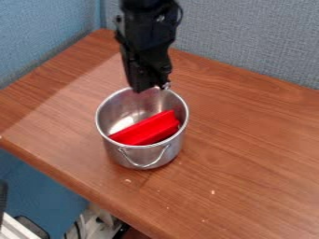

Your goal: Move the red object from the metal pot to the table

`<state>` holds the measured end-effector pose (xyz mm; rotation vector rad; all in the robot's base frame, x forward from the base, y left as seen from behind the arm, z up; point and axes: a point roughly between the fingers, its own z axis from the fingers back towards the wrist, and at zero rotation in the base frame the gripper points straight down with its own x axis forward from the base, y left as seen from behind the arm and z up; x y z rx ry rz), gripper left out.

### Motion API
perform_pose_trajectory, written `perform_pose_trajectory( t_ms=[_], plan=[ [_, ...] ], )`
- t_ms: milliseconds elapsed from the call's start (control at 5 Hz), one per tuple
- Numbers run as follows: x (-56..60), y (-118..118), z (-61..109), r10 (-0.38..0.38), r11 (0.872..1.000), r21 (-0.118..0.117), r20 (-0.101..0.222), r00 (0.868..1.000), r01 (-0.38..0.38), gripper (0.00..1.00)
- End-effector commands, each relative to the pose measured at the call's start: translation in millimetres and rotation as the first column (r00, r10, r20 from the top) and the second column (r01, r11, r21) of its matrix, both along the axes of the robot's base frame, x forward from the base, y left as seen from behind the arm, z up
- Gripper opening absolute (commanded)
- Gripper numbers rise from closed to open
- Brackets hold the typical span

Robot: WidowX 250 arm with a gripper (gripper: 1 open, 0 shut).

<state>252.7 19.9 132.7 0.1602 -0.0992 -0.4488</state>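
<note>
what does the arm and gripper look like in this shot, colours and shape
The arm is black all over, a chunky, blocky column of stacked segments that enters from the top edge. It narrows into a black gripper with short dark fingers. The picture is a bit blurred, but a dark cable shows at the arm's upper right.

The red block lies slanted inside the shiny metal pot, which sits on the wooden table. The black gripper hangs empty above the pot's far rim, clear of the block.
</note>
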Motion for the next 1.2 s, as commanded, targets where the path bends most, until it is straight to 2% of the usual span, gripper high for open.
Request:
perform_pose_trajectory(
  t_ms=[0, 200, 400, 600, 1000],
  plan=[
    [8.8, -5, 15.5, -0.008, 1.0, -0.014, 0.073, 0.997, 0.009, 1.0],
    [1.2, -7, 8.6, 0.0, 1.0, -0.021, 0.056, 0.998, 0.002, 1.0],
    [-2.6, -8, 2.3, 0.011, 1.0, -0.022, 0.058, 0.998, -0.01, 1.0],
    [-4.0, -9, -7.6, 0.019, 0.999, -0.044, 0.063, 0.998, -0.016, 1.0],
    [-0.5, -13, -21.4, 0.035, 0.997, -0.07, 0.08, 0.996, -0.029, 1.0]
  ],
)
